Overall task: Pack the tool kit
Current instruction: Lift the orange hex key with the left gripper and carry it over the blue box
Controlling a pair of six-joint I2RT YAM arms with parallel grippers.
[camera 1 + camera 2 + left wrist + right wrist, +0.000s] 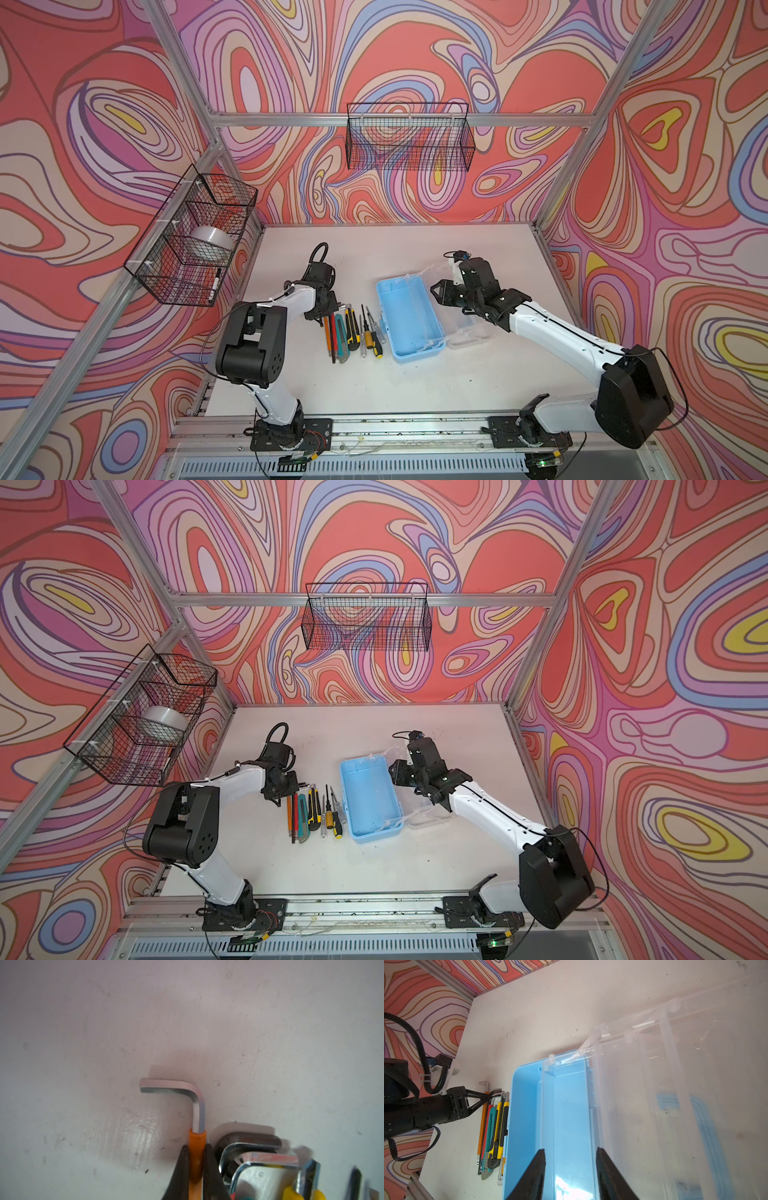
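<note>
**Left gripper (196, 1149) clamped on the orange-sleeved hex key (198, 1105), outermost in the row of tools (351, 332).**
The key lies low on the table, its long axis parallel to the long side of the light-blue case (409, 320) and its bent end at the far end. The open case sits to its right, past the knives and screwdrivers, so I'd expect a sideways carry over them. The right gripper (570, 1149) hangs over the case, jaws part-way apart astride the clear tray (547, 1105); whether they pinch it I cannot tell.
</note>
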